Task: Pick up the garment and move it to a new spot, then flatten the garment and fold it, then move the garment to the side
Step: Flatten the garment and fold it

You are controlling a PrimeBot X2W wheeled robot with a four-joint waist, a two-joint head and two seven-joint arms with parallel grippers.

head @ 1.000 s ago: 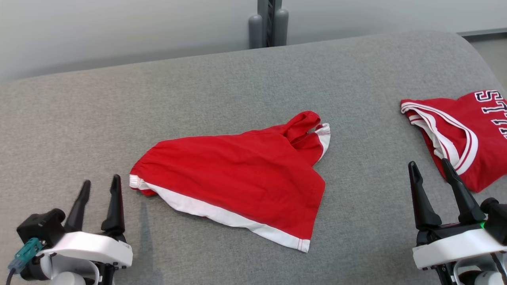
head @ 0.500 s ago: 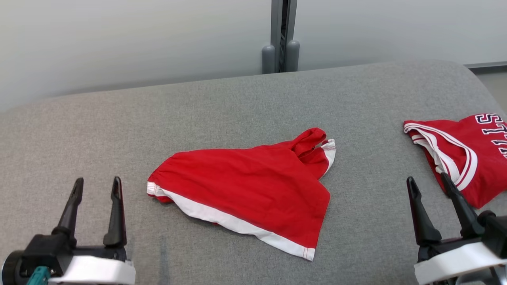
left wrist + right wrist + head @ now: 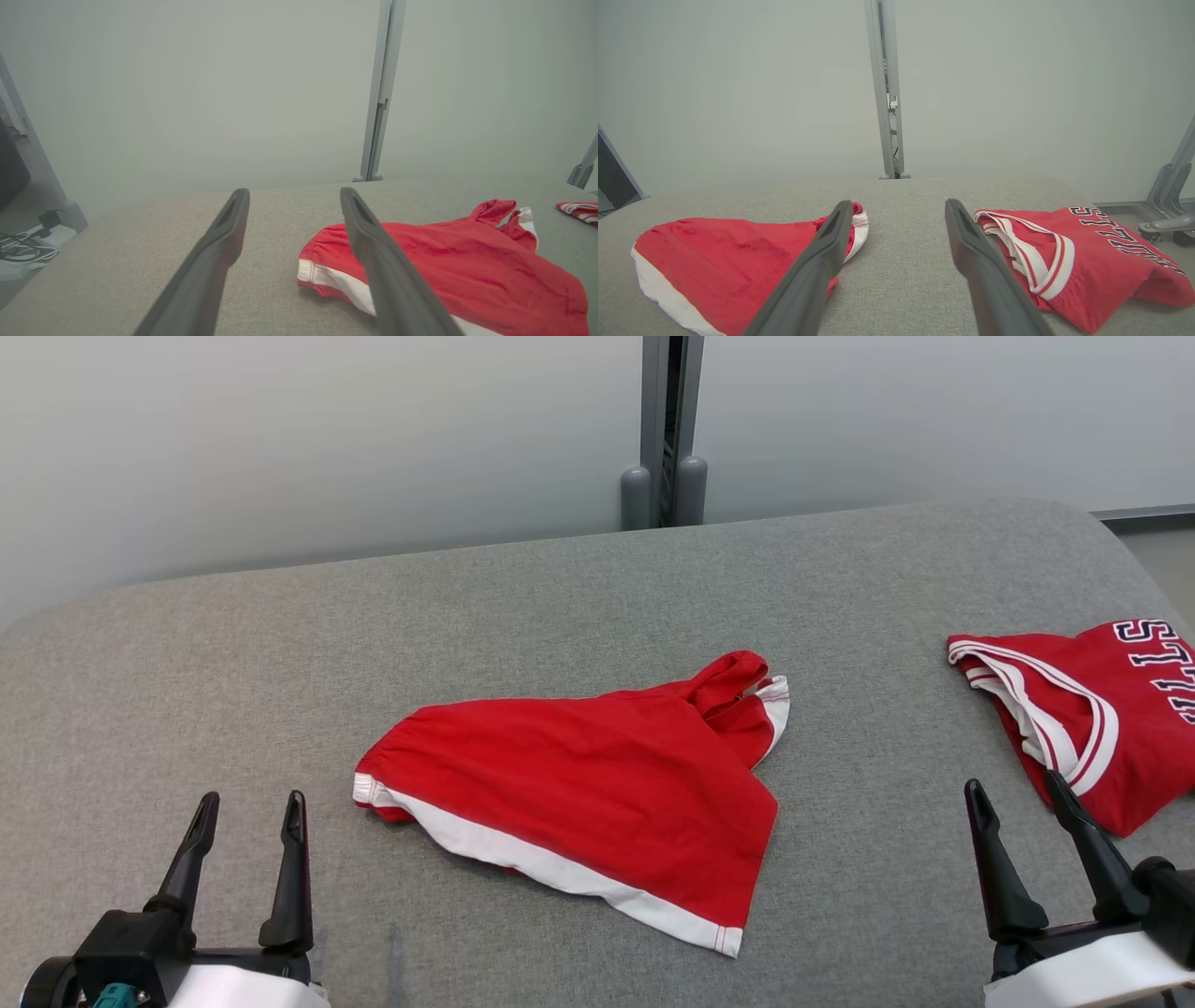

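Note:
A red garment with a white hem band lies crumpled in the middle of the grey padded table; one corner is bunched up at its far right. It also shows in the left wrist view as the red garment and in the right wrist view as the red garment. My left gripper hovers open near the table's front left, short of the garment's left end. My right gripper stands open at the front right, holding nothing. The left gripper and right gripper both show empty, spread fingers.
A second red garment, a jersey with white striped trim and dark lettering, lies at the table's right edge, just beyond my right gripper. A grey post rises behind the table against a pale wall. Cables lie on the floor far left.
The head camera has tilted up, so the table and both garments sit lower in the picture. The garments have not moved. Both grippers stay open; the left one's fingers now stand straighter.

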